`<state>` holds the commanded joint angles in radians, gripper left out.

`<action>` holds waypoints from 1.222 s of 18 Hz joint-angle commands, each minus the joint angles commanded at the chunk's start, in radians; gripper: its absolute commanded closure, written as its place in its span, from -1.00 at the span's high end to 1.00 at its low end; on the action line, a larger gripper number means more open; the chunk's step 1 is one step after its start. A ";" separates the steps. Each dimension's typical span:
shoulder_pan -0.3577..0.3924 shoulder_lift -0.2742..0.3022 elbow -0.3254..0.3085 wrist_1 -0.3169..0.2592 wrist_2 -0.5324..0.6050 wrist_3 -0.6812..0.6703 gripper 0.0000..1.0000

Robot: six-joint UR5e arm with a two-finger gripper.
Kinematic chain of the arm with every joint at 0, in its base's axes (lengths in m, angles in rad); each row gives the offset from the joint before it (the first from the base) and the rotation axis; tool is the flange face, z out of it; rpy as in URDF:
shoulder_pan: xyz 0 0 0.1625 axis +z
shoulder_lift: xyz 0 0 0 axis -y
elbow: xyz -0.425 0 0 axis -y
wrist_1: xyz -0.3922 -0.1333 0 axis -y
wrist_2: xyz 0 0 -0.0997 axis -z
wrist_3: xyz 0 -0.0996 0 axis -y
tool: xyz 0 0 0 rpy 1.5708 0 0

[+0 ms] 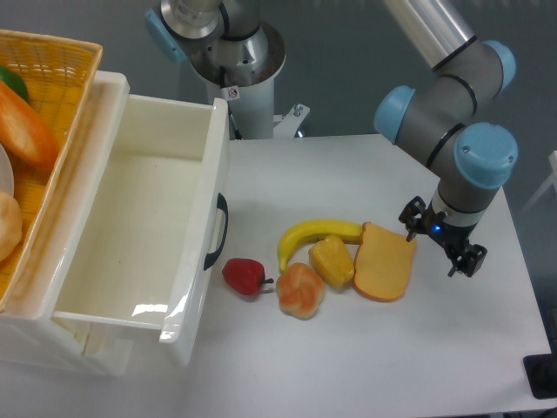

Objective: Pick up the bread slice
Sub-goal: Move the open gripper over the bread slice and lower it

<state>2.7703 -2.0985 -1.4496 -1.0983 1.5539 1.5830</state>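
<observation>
A white table [348,366] is seen from above and in front. Near its middle lies a cluster of toy food. The bread slice [384,264] lies flat at the right end of the cluster — a yellow-orange face with a darker crust rim. Its left edge touches a small yellow lumpy piece [332,260], and its upper left corner meets the tip of a banana [313,235], which curves along the back of the group. In front of the yellow piece sits a round orange-pink bun [300,290], and left of that a red piece [244,275] with a short stem.

The robot arm [452,96], grey with light blue joint caps, reaches in from the upper right. Its gripper [439,248] hangs just right of the slice, close to its right edge, and holds nothing. The dark fingers are wide open, but seen from an angle, so I cannot tell whether they touch the table.

On the left stands a large white bin [204,261] with a black handle on its side. Beside it, at the far left edge, a yellow woven basket [74,65] holds more toy food — only partly in view.
</observation>
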 joint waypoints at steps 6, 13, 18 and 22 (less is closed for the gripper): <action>0.012 0.031 -0.061 0.002 -0.023 -0.003 1.00; 0.063 0.109 -0.202 0.041 -0.120 -0.018 1.00; 0.040 0.132 -0.278 0.049 -0.058 -0.043 1.00; 0.017 0.127 -0.354 0.206 -0.058 -0.086 1.00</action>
<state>2.7873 -1.9711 -1.8037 -0.8918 1.4956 1.4973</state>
